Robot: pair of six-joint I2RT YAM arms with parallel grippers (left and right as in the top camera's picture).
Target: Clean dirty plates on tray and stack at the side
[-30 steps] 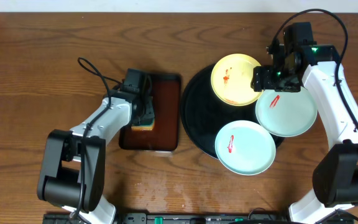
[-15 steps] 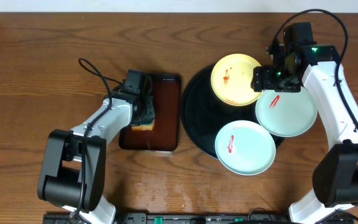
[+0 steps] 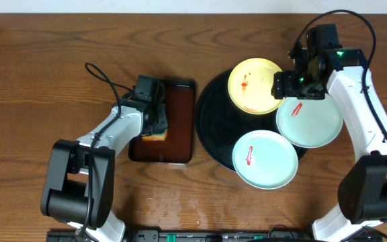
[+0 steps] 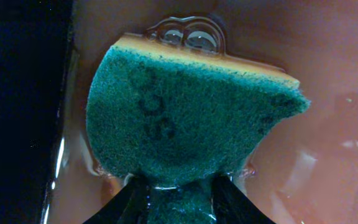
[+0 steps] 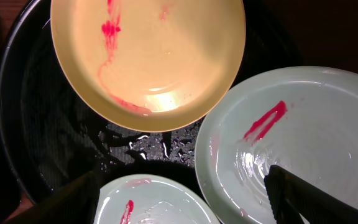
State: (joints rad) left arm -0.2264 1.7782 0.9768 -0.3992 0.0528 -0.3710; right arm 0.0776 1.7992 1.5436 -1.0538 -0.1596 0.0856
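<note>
On the black tray (image 3: 213, 128) lie three plates (image 3: 255, 86); right end effector (image 3: 299, 87) spread; left end effector (image 4: 179, 200) pinches sponge (image 4: 185, 118) in brown tray (image 3: 180, 121).

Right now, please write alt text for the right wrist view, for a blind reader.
Three red-smeared plates lie on a wet black tray: a yellow plate at top, one mint plate at right, another mint plate at bottom. Open fingers frame the bottom edge.

Table (image 3: 46, 54): grained wood, satin. Black tray (image 5: 42, 143): glossy, water-beaded. Plates (image 5: 148, 56): smooth, shiny (ceramic or plastic undetermined). Sponge (image 4: 185, 118): coarse green scouring fibre over yellow foam. Brown tray (image 3: 180, 128): wet gloss.
</note>
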